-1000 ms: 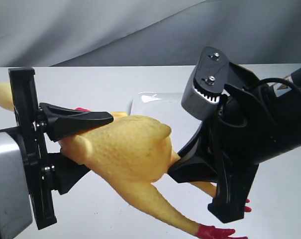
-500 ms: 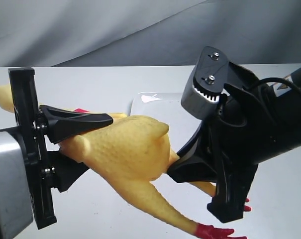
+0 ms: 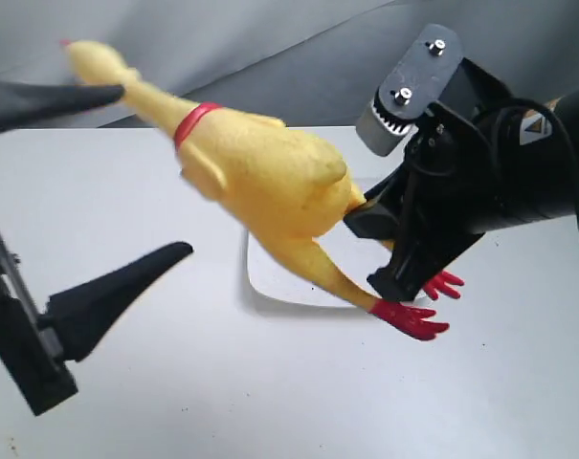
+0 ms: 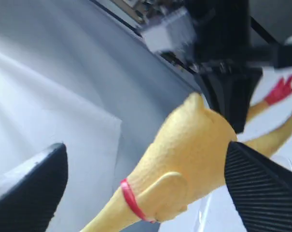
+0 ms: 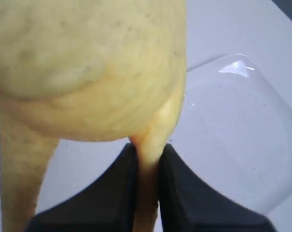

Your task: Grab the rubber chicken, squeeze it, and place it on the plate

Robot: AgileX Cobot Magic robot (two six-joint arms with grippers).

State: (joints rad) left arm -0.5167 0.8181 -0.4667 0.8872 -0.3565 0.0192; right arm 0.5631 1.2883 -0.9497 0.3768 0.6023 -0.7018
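Note:
The yellow rubber chicken [image 3: 270, 177] hangs in the air, its head up toward the far left and its red feet [image 3: 411, 316] low over the white plate [image 3: 279, 277]. My right gripper [image 3: 373, 218] is shut on one of its legs just behind the body; in the right wrist view the fingers [image 5: 121, 193] pinch the thin yellow leg under the chicken's body [image 5: 88, 63], with the plate [image 5: 237, 130] lying beyond it. My left gripper [image 3: 155, 172] is open wide. Its fingers [image 4: 261, 188] stand apart on either side of the chicken [image 4: 194, 150] and do not touch it.
A white table [image 3: 126, 402] carries the plate, and a grey cloth backdrop [image 3: 270, 48] hangs behind it. The right arm's black body and cables [image 3: 519, 172] fill the right side of the exterior view.
My left gripper has let go of the chicken's body and opened wide. The right gripper has moved the chicken by its leg, swinging the head up and the body over the plate.

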